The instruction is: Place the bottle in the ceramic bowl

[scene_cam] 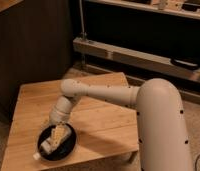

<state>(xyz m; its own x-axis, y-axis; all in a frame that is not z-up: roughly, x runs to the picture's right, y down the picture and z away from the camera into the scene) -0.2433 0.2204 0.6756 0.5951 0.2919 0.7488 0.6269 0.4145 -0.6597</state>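
I've got the end effector [57, 134] low over the ceramic bowl [69, 148], at the bench's [103, 120] 7 o'clock corner. Can't tell whether it's gripping. The bottle [47, 147] — pale cream, white cap — lies tilted in the glossy black bowl, cap poking over the rim at 8 o'clock.

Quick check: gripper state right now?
Gripper: low over the ceramic bowl, right by the bottle lying in it; open, closed or holding cannot be told.
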